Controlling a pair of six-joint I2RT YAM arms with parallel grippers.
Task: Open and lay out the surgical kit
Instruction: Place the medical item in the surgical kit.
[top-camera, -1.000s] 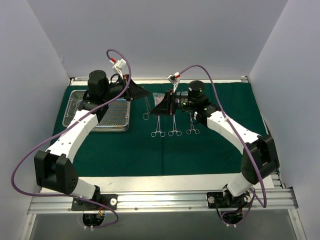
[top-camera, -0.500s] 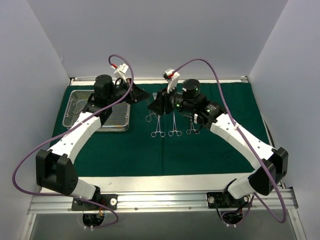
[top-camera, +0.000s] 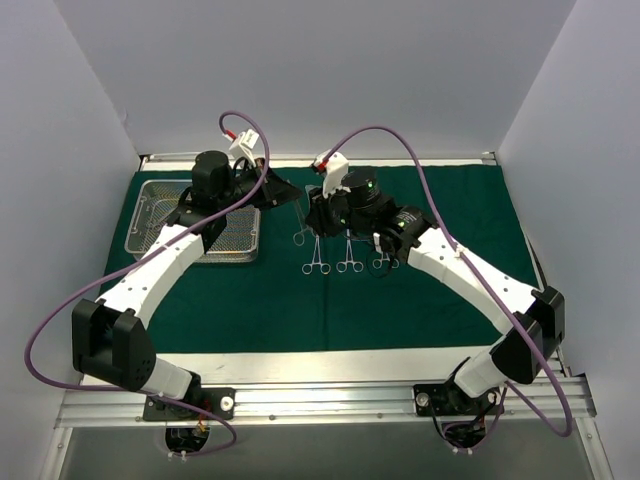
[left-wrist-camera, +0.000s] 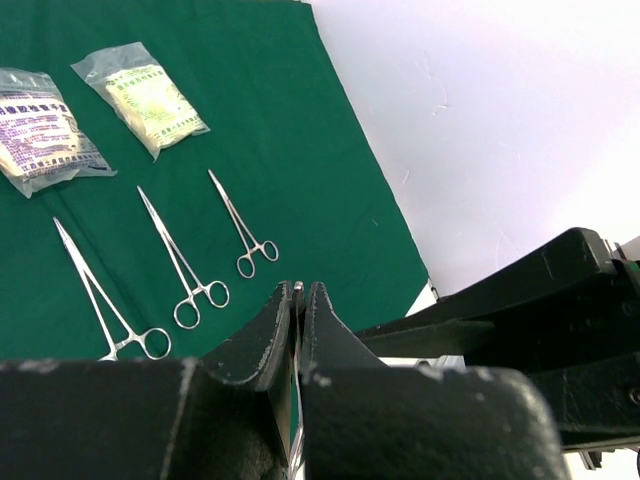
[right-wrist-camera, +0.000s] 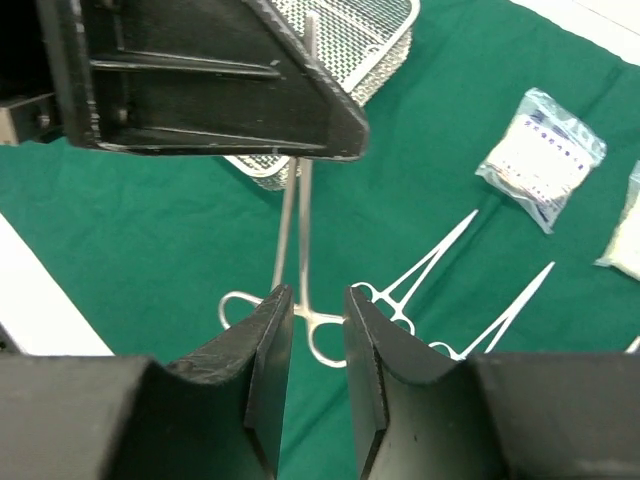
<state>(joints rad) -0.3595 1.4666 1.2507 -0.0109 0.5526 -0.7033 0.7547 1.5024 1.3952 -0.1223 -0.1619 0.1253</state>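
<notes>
The dark green cloth (top-camera: 270, 300) lies spread flat. My left gripper (top-camera: 292, 192) (left-wrist-camera: 302, 288) is shut on the tip of a steel clamp (top-camera: 299, 225) (right-wrist-camera: 303, 230), which hangs with its rings just above the cloth. My right gripper (top-camera: 312, 215) (right-wrist-camera: 317, 292) has its jaws partly open near the ring handle of that same clamp, not yet gripping it. Three more clamps (top-camera: 347, 262) (left-wrist-camera: 190, 280) lie side by side on the cloth. Two clear pouches (left-wrist-camera: 40, 135) (left-wrist-camera: 145, 95) rest beyond them. The wire-mesh tray (top-camera: 135, 245) (right-wrist-camera: 370, 40) sits at the left.
White walls close in the back and both sides. A metal rail (top-camera: 320, 400) runs along the near edge with both arm bases. Purple cables (top-camera: 60, 310) loop over the arms. Bare cloth stretches across the front and right.
The right arm has swung left to the hanging clamp, and its jaws opened wider and are still open near the ring handle. The left arm has shifted slightly right, still holding the clamp's tip.
</notes>
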